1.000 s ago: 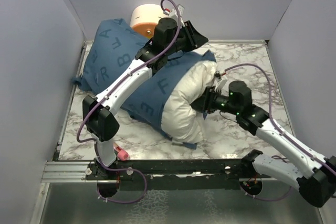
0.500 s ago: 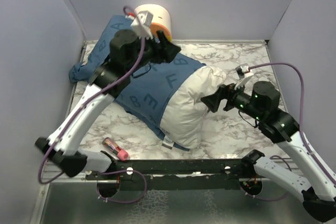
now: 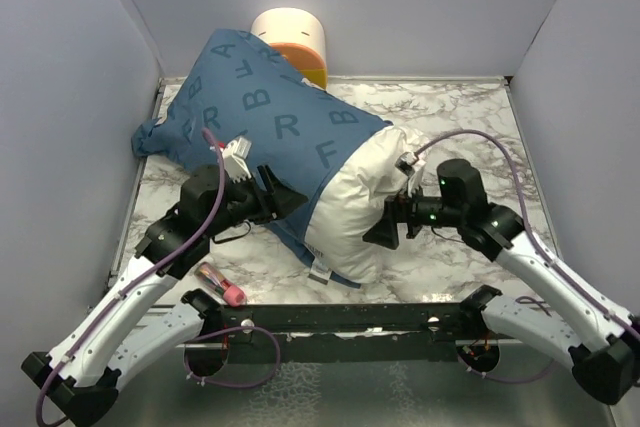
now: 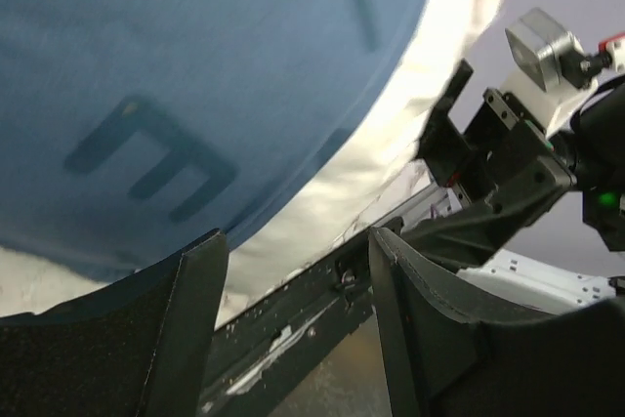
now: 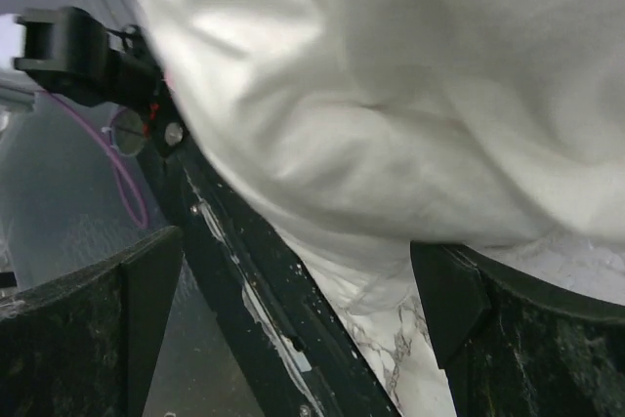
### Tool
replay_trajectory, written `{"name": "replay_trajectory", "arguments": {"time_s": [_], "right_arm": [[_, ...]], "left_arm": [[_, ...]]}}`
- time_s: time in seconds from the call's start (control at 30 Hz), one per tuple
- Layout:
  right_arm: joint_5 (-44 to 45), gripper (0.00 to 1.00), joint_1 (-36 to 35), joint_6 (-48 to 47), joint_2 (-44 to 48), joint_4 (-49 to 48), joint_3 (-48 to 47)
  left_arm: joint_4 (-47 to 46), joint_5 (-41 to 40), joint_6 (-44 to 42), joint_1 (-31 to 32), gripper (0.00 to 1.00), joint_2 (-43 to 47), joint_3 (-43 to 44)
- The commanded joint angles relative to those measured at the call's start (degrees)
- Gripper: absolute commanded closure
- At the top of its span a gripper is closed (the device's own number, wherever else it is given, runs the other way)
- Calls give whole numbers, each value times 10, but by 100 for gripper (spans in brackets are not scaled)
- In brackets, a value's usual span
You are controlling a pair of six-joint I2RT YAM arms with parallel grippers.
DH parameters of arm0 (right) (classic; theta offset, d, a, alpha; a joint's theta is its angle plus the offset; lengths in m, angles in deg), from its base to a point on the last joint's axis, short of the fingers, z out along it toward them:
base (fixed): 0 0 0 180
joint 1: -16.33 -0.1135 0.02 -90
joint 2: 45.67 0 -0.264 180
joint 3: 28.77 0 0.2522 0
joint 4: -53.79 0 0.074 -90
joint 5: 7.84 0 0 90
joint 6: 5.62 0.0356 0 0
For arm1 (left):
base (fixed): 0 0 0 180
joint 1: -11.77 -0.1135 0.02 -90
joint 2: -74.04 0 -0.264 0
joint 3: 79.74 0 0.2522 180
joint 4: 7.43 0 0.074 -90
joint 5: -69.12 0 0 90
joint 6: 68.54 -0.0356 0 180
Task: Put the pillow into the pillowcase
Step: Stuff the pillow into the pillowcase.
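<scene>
Arms pulled back, both let go.
left fingers [image 4: 186, 339] and right fingers [image 5: 127, 319] released; pillow [image 3: 360, 212] mostly inside pillowcase [image 3: 260, 117].

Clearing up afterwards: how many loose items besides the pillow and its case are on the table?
2: a cream-and-orange cylinder behind the pillowcase, and a small red object by the front-left edge. Others may hide under the pillow.

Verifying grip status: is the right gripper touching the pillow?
Cannot tell. The right wrist view shows the open right gripper close beside the pillow, but no plain contact or gap.
</scene>
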Motion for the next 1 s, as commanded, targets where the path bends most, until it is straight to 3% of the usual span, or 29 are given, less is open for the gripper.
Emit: {"name": "replay_trajectory", "arguments": {"time_s": [0.0, 0.1, 0.17, 0.3, 0.37, 0.43, 0.5, 0.7, 0.87, 0.97], "right_arm": [[54, 1, -30, 11, -85, -19, 13], [151, 1, -47, 54, -126, -106, 13], [209, 6, -47, 107, -147, -170, 3], [294, 42, -45, 178, -178, -238, -57], [316, 48, -44, 197, -196, -241, -82], [300, 46, -42, 200, -209, -244, -92], [269, 37, -41, 198, -204, -247, -86], [214, 1, -37, 141, -57, -194, -45], [138, 0, -36, 100, 42, -82, -15], [93, 0, -36, 108, 68, -65, 42]], "left_arm": [[7, 4, 82, 0, 38, 36, -72], [-8, 3, 95, 0, 37, 53, -111], [-8, 1, 97, 0, 37, 61, -129], [28, -15, 110, 1, 35, 78, -157], [28, -16, 129, 0, 34, 96, -185], [14, -12, 155, 1, 34, 115, -222], [-13, -2, 185, 0, 34, 135, -272], [-70, 2, 207, 1, 32, 160, -346], [-199, -3, 212, 2, 31, 176, -428], [-283, -26, 224, 3, 30, 169, -474]]}}
